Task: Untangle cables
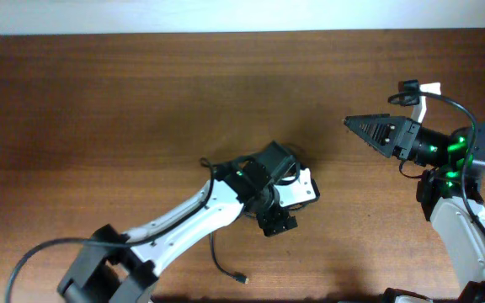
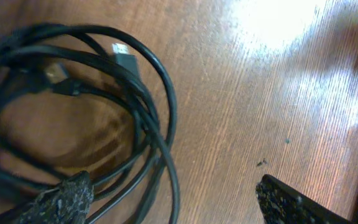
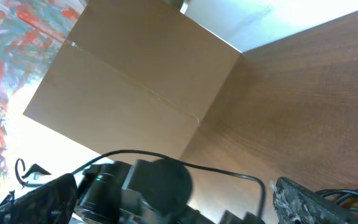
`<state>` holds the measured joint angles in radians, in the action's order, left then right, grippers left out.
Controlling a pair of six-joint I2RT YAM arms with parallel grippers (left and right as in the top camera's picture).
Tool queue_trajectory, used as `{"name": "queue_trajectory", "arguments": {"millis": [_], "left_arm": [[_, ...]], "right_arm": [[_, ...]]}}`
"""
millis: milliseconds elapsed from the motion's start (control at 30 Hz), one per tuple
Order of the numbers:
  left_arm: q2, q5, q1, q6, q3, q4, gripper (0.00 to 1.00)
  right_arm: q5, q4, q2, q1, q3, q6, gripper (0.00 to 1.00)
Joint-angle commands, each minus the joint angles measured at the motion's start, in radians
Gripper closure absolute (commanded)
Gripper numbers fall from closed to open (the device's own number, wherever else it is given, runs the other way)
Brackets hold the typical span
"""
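The cables (image 2: 73,88) lie coiled mid-tabletop (image 1: 99,101) toward the front edge, the left gripper (image 2: 169,193) spread wide above them, gripping nothing, while the right gripper (image 3: 173,196) gapes empty near the right edge, with open wood stretching back.

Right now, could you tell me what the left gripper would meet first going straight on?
Probably the cables: their loop's outer strands cross between the left gripper's open fingers, with the wooden table beneath.

A cardboard box (image 3: 135,81) (plain brown) borders the wooden table (image 1: 141,101).
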<state>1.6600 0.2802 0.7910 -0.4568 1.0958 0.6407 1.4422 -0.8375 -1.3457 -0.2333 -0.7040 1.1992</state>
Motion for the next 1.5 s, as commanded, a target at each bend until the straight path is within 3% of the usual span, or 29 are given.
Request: {"name": "queue_trajectory", "arguments": {"millis": [0, 100, 267, 633, 800, 1000, 1167, 1200, 1233, 1267, 1467], "left_arm": [[0.061, 0.038, 0.003, -0.016, 0.005, -0.016, 0.15], [0.092, 0.038, 0.003, -0.016, 0.005, -0.044, 0.16], [0.094, 0.039, 0.003, -0.016, 0.005, -0.076, 0.49], [0.12, 0.039, 0.01, -0.016, 0.005, -0.079, 0.45], [0.156, 0.039, 0.01, -0.016, 0.005, -0.083, 0.54], [0.16, 0.039, 0.01, -0.01, 0.005, -0.093, 0.75], [0.159, 0.047, 0.009, -0.001, 0.01, -0.098, 0.79], [0.159, 0.047, 0.009, -0.001, 0.014, -0.098, 0.85], [0.159, 0.047, 0.009, -0.001, 0.021, -0.098, 0.97], [0.159, 0.047, 0.009, -0.001, 0.031, -0.097, 1.0], [0.133, 0.046, -0.005, 0.026, 0.09, -0.08, 1.0]], "right_arm": [[0.013, -0.003, -0.003, -0.003, -0.011, -0.018, 0.01], [0.013, -0.003, -0.003, -0.003, -0.011, -0.018, 0.01], [0.013, -0.003, -0.003, -0.003, -0.011, -0.018, 0.01], [0.014, -0.003, -0.003, -0.003, -0.011, -0.018, 0.01], [0.02, -0.003, -0.003, -0.003, -0.011, -0.018, 0.01], [0.021, -0.003, -0.003, -0.003, -0.011, -0.018, 0.01], [0.02, -0.003, -0.003, -0.003, -0.011, -0.018, 0.01], [0.021, -0.003, -0.003, -0.003, -0.011, -0.018, 0.01], [0.021, -0.003, -0.003, -0.003, -0.011, -0.018, 0.01], [0.02, -0.003, -0.003, -0.003, -0.011, -0.018, 0.01], [0.013, -0.004, -0.003, -0.003, -0.011, -0.026, 0.01]]}}
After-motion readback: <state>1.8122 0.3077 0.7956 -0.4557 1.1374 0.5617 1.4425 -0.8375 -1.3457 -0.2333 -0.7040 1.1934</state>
